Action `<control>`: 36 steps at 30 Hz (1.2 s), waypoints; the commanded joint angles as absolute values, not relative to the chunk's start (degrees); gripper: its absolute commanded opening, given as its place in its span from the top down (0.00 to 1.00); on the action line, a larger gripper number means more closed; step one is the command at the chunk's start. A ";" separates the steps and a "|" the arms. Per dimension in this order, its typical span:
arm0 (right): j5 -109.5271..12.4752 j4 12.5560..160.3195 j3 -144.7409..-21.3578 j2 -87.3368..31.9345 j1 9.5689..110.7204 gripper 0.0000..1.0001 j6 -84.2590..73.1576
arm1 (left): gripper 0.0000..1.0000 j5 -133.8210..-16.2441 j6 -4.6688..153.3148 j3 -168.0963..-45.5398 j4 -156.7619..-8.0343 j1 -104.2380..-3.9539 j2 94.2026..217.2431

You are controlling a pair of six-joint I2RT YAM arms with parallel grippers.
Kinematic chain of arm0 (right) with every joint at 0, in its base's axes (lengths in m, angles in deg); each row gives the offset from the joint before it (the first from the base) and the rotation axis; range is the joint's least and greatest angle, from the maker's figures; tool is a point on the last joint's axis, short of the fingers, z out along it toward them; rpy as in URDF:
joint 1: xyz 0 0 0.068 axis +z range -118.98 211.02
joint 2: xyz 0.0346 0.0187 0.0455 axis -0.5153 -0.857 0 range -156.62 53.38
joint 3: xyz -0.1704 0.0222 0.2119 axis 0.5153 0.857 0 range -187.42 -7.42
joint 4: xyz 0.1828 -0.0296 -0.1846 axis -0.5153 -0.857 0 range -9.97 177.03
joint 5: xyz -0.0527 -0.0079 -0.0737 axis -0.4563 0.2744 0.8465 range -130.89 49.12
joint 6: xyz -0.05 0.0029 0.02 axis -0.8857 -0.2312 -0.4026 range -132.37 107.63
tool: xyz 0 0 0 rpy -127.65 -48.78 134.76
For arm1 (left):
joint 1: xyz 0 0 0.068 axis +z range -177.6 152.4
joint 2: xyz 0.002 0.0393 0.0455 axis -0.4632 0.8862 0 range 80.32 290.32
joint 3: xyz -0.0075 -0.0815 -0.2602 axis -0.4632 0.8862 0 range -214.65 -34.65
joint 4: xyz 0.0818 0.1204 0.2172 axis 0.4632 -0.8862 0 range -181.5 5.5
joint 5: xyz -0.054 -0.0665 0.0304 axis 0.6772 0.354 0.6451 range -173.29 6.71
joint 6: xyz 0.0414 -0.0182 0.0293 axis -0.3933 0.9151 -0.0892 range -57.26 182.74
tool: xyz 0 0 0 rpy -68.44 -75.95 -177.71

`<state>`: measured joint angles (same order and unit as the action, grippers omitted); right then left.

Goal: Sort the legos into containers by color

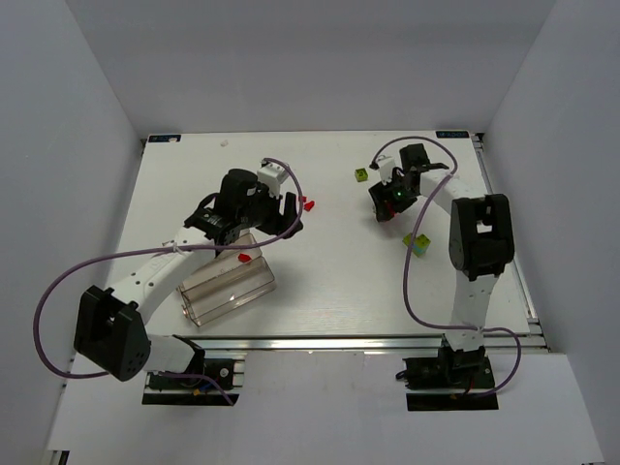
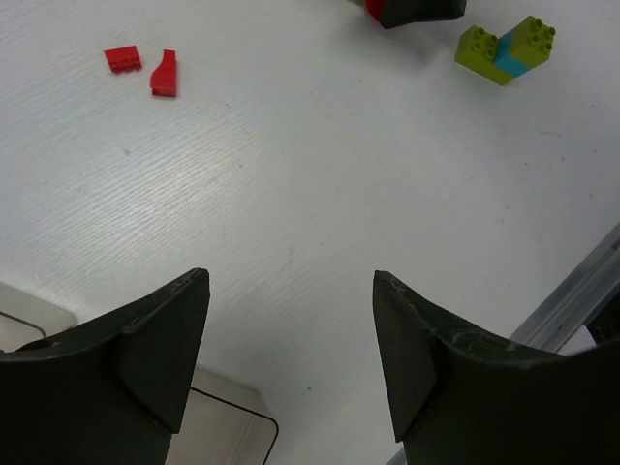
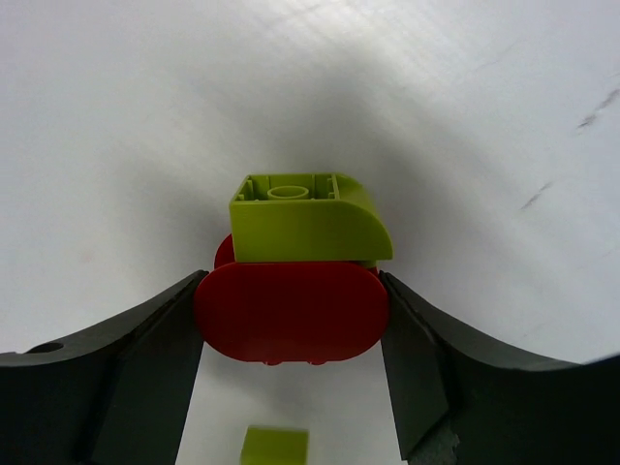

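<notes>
Right of the clear plastic containers (image 1: 225, 291), right gripper (image 3: 291, 281) jaws pinch a red-and-lime plastic brick stack (image 3: 291, 315); left gripper (image 2: 291, 278) jaws gape empty; other legos (image 1: 418, 242) lie unsorted.

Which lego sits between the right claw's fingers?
The red rounded brick, touching both fingers, a lime-green brick stuck to it. The lime-and-cyan stack and small red bits lie loose elsewhere.

A rounded red brick (image 3: 291, 315) sits between the right jaws, touching both, with a curved lime-green brick (image 3: 305, 218) joined to its far side. Well ahead of the left jaws lie a red bit (image 2: 123, 60), a red wedge (image 2: 165, 75) and a lime-and-cyan block (image 2: 506, 50). The clear containers (image 1: 225, 286) lie partly under the left jaws.
</notes>
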<state>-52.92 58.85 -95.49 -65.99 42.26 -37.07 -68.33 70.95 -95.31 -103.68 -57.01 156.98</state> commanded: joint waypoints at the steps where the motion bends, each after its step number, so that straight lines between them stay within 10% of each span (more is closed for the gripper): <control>1: -68.24 57.94 -90.93 -55.28 41.57 0.95 -46.86 | 0.22 -63.35 72.49 -94.77 -102.00 -56.78 157.57; 12: -91.34 51.00 -65.88 -25.03 43.06 1.00 -84.95 | 0.14 -46.83 84.71 -95.03 -92.68 -57.56 165.13; 36: -71.39 67.61 -58.74 -16.93 57.30 1.00 -68.88 | 0.06 -46.28 95.53 -94.85 -82.65 -65.04 169.52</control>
<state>-74.60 63.79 -58.16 -16.95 56.60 -72.22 -45.47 95.15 -94.13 -82.85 -64.48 169.72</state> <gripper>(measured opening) 0.710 0.946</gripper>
